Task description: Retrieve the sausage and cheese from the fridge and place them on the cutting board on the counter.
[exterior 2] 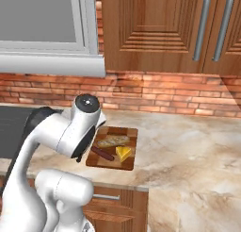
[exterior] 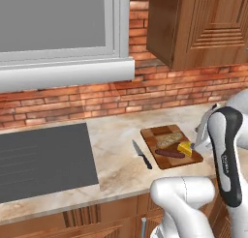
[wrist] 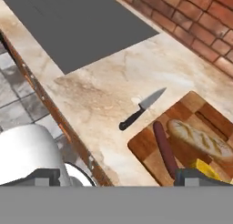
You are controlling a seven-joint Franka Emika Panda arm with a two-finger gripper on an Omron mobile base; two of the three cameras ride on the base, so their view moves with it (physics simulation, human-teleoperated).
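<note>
On the beige counter (exterior: 116, 135) lies the dark wooden cutting board (exterior: 152, 134). Across its near half rests the thin reddish-brown sausage (exterior: 169, 153), and the small yellow cheese (exterior: 184, 148) wedge sits right beside it. From the other side I see the same sausage (exterior 2: 102, 153) and cheese (exterior 2: 124, 153) on the board (exterior 2: 123, 131). My gripper (exterior: 199, 138) hangs well above the counter, open and holding nothing. In the hand view its fingertips (wrist: 200, 176) stand wide apart, only the right one by the sausage (wrist: 164, 148) and cheese (wrist: 205, 168). The fridge is out of view.
A tan speckled bread slab (exterior: 169, 140) takes up the board's far half. A black-handled knife (exterior: 142, 154) lies on the counter just left of the board. Further left is the dark grey cooktop (exterior: 43, 159). Brick wall and wooden cabinets (exterior 2: 160, 28) rise behind.
</note>
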